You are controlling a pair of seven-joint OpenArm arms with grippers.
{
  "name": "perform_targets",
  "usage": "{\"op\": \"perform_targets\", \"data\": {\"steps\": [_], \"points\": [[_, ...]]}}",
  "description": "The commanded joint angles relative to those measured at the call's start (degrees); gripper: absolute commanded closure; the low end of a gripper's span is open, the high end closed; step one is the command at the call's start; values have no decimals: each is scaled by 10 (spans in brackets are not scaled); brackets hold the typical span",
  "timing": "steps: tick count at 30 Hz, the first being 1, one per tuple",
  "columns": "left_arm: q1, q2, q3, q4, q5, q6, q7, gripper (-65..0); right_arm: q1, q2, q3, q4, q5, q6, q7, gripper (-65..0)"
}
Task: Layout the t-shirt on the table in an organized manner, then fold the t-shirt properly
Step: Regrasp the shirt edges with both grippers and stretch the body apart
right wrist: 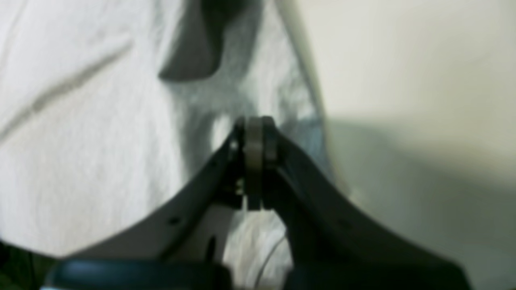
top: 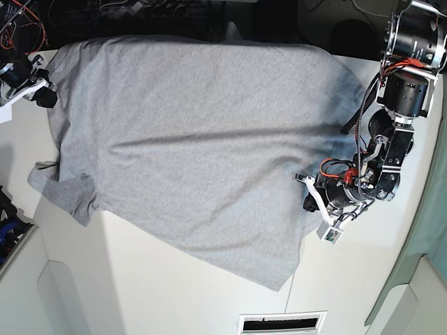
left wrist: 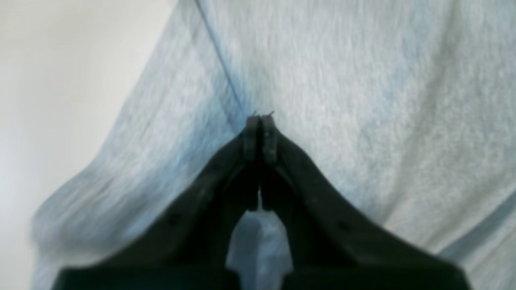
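The table [top: 174, 293], white and wide, is carrying the t-shirt [top: 188, 146], which is lying spread over most of the far half, its far edge running along the table's far edge and one corner of cloth trailing toward the near edge. The grey cloth is showing no lettering from above, and long soft ridges are crossing its middle, so it is not yet lying flat. Judging by this, the laying-out step is in hand and folding has not begun. The left gripper [left wrist: 260, 121] is sitting at the shirt's edge toward the table's right side in the base view, its fingers pressed together with the grey fabric right at their tips; it appears to be pinching the cloth there, though the blur is making that hard to confirm. The right gripper [right wrist: 254, 125] is working at the far left corner, fingers likewise pressed together at a bunched edge of the shirt, seemingly pinching it. The next move is probably calling for both arms to draw apart, pulling the ridges out and squaring the hem and sleeves before any fold.
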Motion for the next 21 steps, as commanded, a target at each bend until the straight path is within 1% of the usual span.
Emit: {"op": "perform_targets", "data": {"steps": [1, 5, 7, 9, 10, 12, 15, 18, 21], "points": [[-17, -1, -1, -11, -4, -4, -7, 0, -7, 7, 3, 9, 10, 3, 8, 0], [-23, 5, -1, -64, -4, -4, -19, 0, -9, -8, 3, 7, 2, 2, 6, 0], [-23, 4, -1, -82, -3, -4, -20, 0, 3, -7, 1, 1, -2, 2, 7, 0], [-23, 3, -1, -94, 7, -3, -20, 0, 26, -7, -1, -12, -19, 2, 7, 0], [-23, 3, -1, -99, 14, -1, -20, 0, 38, -7, -2, -23, -29, 2, 7, 0], [-23, -2, -1, -110, 20, 19, -19, 0, 64, -5, -10, -50, -39, 2, 7, 0], [-24, -13, -1, -126, 20, 55, -20, 0, 103, -1, -37, -105, -47, 2, 16, 0], [-30, -24, -1, -127, 19, 57, -19, 0, 152, 1, -77, -167, -84, -2, 40, 0], [-46, -24, -1, -127, 19, 57, -3, 0, 205, 1, -110, -221, -116, -9, 69, 0]]}}
